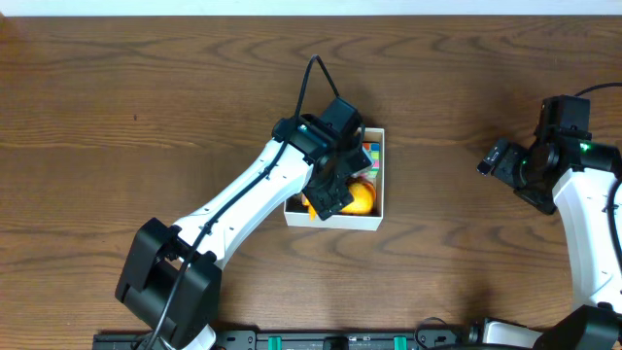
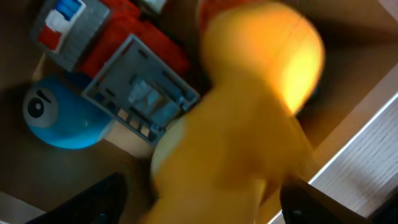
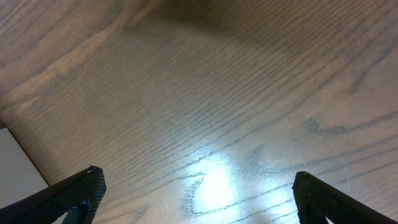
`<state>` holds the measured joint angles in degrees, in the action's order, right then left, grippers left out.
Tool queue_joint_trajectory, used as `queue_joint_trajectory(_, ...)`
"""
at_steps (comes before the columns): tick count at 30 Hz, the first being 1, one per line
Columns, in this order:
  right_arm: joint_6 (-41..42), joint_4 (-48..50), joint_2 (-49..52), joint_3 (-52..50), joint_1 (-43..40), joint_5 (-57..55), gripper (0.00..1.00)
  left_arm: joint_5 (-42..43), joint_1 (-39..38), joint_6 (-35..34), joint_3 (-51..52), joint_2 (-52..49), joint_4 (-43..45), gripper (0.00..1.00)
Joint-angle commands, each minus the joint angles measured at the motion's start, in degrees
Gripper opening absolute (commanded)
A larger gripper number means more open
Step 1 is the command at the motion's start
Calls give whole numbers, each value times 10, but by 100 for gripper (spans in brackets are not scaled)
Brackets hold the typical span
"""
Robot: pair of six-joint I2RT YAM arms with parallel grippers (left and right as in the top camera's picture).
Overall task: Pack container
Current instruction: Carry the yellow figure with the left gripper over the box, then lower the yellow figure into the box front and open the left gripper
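The container [image 1: 381,177] stands at the table's middle: white walls, tan inside. My left gripper [image 1: 330,194] hangs over it, jaws spread. A yellow rounded toy [image 1: 362,199] lies between the jaws, blurred in the left wrist view [image 2: 249,124], with a gap at the left finger. That view also shows my left gripper [image 2: 202,202], a blue round toy with an eye [image 2: 59,115], a red and grey block toy [image 2: 124,68] and the container wall [image 2: 367,155]. My right gripper [image 1: 491,160] is open and empty over bare wood [image 3: 196,199], far right of the container.
The table [image 1: 146,117] is dark brown wood. A colourful checkered toy [image 1: 373,153] lies in the container's far corner. A white flat edge [image 3: 15,168] shows at the left of the right wrist view. Both arm bases stand at the front edge.
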<state>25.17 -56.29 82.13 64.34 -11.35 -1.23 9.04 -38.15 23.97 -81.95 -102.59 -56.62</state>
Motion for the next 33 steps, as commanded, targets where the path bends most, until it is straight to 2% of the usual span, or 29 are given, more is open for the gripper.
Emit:
queue_joint_trajectory(1,-6,-1,4,-1,-3,0,99,0,-1,-15,4,14,-3,81)
queue_joint_trajectory(10,-6,0,4,-1,-3,0,99,-1,-1,-16,2,124,15,83)
queue_joint_trajectory(12,-6,0,4,-1,-3,0,99,-7,-1,-23,2,151,29,87)
queue_joint_trajectory(15,-6,0,4,-1,-3,0,99,-9,-1,-33,2,172,45,89)
queue_joint_trajectory(19,-6,0,4,-1,-3,0,97,-9,-1,-45,3,164,47,86)
queue_joint_trajectory(23,-6,-1,4,-1,-3,0,96,-9,-1,-59,4,134,46,74)
queue_joint_trajectory(25,-6,-1,4,-1,-3,0,96,-9,-1,-61,5,112,43,64)
queue_joint_trajectory(29,-6,-1,4,-1,-3,0,96,-9,-1,-68,7,62,42,54)
queue_joint_trajectory(31,-6,-1,4,-1,-3,0,96,-9,-1,-68,7,37,40,46)
queue_joint_trajectory(33,-7,-1,4,-1,-3,0,96,-9,-1,-68,7,15,35,32)
